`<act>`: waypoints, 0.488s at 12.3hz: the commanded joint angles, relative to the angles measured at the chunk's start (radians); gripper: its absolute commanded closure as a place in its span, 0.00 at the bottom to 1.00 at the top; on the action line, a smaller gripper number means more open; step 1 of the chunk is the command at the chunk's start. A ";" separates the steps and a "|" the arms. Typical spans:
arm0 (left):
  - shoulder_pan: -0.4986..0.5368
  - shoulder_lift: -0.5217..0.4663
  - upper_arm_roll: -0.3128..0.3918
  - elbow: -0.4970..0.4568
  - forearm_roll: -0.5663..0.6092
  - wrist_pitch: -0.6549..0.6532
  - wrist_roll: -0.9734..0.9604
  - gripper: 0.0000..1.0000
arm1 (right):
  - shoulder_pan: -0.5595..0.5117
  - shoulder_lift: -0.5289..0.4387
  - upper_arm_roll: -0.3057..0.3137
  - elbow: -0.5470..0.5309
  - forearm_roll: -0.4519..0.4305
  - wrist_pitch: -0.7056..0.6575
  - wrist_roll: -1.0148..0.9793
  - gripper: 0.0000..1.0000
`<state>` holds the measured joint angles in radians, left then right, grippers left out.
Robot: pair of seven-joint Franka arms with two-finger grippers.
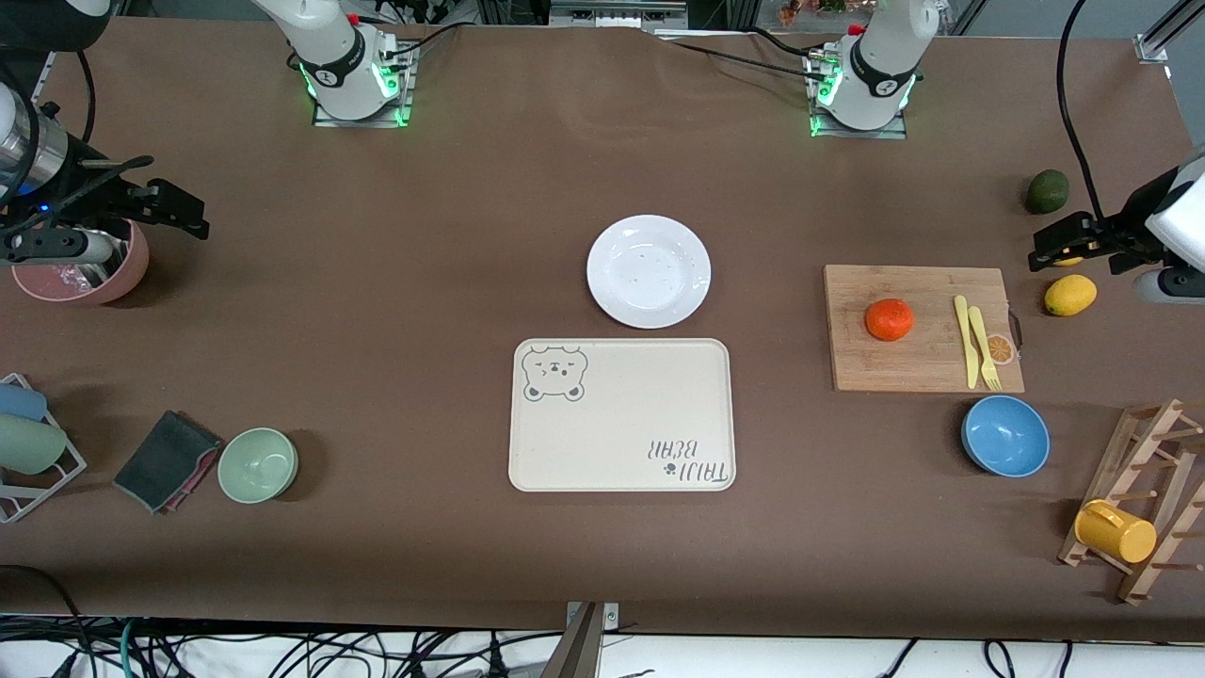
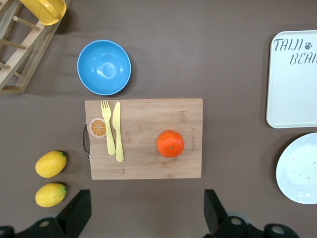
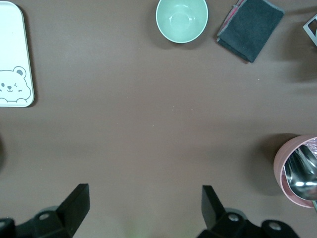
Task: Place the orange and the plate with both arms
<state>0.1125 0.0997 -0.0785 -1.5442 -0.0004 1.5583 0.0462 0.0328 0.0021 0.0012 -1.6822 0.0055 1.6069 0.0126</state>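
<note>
Orange (image 1: 889, 319) sits untouched on our cutting board (image 1: 918, 372), plate (image 1: 649, 271) beside our tray (image 1: 621, 443), because both grippers, left gripper (image 2: 143, 208) and right gripper (image 3: 143, 206), hang released at the table ends.

A robotics lab staged as a kitchen. Two white arm bases (image 1: 353, 71) with green status lights are bolted to metal plates on a tabletop (image 1: 377, 282) covered in brown cloth, and loose cables (image 1: 282, 654) tangle along its front edge beside aluminium framing (image 1: 1153, 42). The props are domestic: a cutting board (image 1: 923, 328) with plastic cutlery (image 1: 977, 341), a blue bowl (image 1: 1004, 435), a bear-print tray (image 1: 621, 414), and a wooden mug rack (image 1: 1144, 499).
</note>
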 commanded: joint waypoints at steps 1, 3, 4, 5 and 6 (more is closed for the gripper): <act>-0.008 0.003 0.000 0.010 -0.010 -0.012 0.018 0.00 | 0.004 0.002 0.000 0.015 -0.010 0.005 0.003 0.00; -0.011 0.003 0.000 0.010 -0.010 -0.014 0.017 0.00 | 0.004 0.002 0.000 0.015 -0.010 0.002 -0.002 0.00; -0.010 0.003 0.000 0.010 -0.010 -0.014 0.018 0.00 | 0.004 0.002 0.000 0.015 -0.010 0.004 -0.002 0.00; -0.010 0.003 0.000 0.010 -0.010 -0.014 0.018 0.00 | 0.004 0.002 0.000 0.015 -0.010 0.004 -0.002 0.00; -0.010 0.003 0.000 0.010 -0.010 -0.014 0.018 0.00 | 0.004 0.002 0.000 0.015 -0.010 0.004 -0.002 0.00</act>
<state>0.1060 0.1008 -0.0821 -1.5446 -0.0004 1.5573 0.0462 0.0328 0.0021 0.0012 -1.6821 0.0054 1.6112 0.0126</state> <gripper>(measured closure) 0.000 0.000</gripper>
